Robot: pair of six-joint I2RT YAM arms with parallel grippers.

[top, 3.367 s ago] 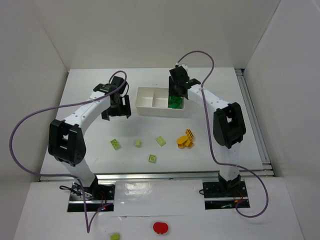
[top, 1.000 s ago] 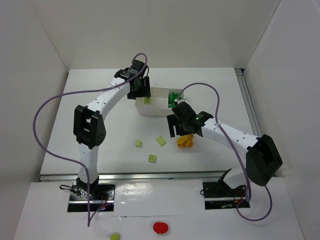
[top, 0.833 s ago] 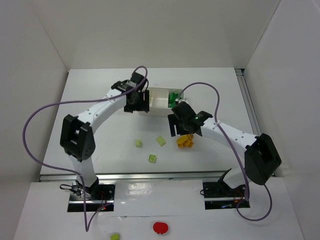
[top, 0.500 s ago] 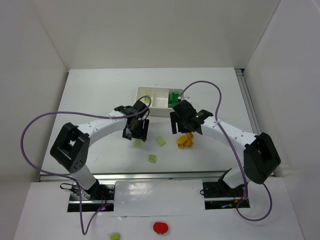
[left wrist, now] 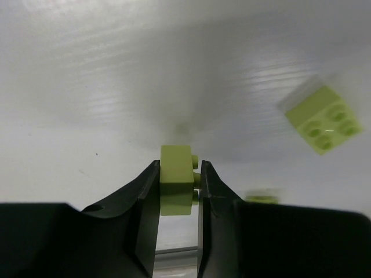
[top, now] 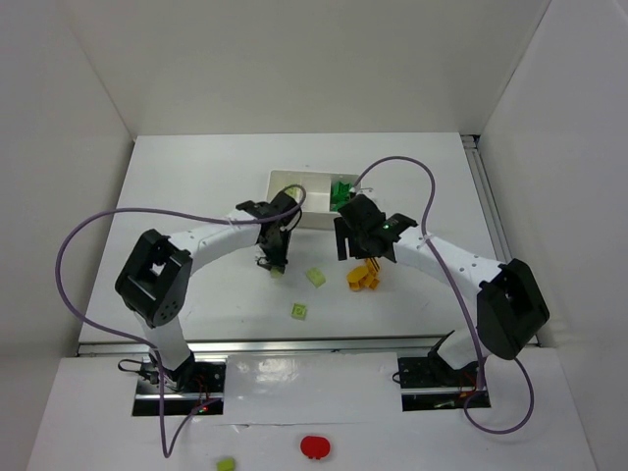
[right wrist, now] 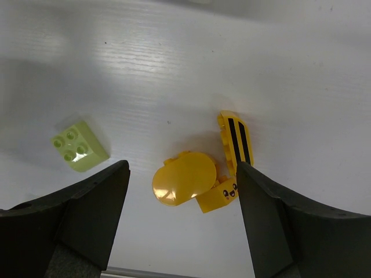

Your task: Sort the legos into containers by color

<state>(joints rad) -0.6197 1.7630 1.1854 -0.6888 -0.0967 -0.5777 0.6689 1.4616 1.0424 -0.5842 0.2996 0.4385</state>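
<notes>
My left gripper (top: pixel 276 263) (left wrist: pixel 177 175) is shut on a pale lime-green lego (left wrist: pixel 176 161), low over the table in front of the white tray (top: pixel 283 178). Dark green legos (top: pixel 343 190) lie in the tray's right container. My right gripper (top: pixel 362 257) (right wrist: pixel 181 174) hangs open just above a cluster of orange-yellow legos (top: pixel 364 276) (right wrist: pixel 184 184), its fingers either side of them and not touching. One has black stripes (right wrist: pixel 235 134). Two more lime legos lie loose, one between the grippers (top: pixel 315 277) (right wrist: pixel 79 146) (left wrist: pixel 323 119), the other nearer the front (top: pixel 299 311).
White walls enclose the table on three sides. A metal rail (top: pixel 494 226) runs along its right edge. Below the arm bases, off the table, sit a red round object (top: pixel 315 447) and a stray lime brick (top: pixel 226 463).
My left arm swung from the tray's left end down to the table and shut on a lime lego. My right gripper moved from over the tray's green legos to over the orange legos, opening wider.
</notes>
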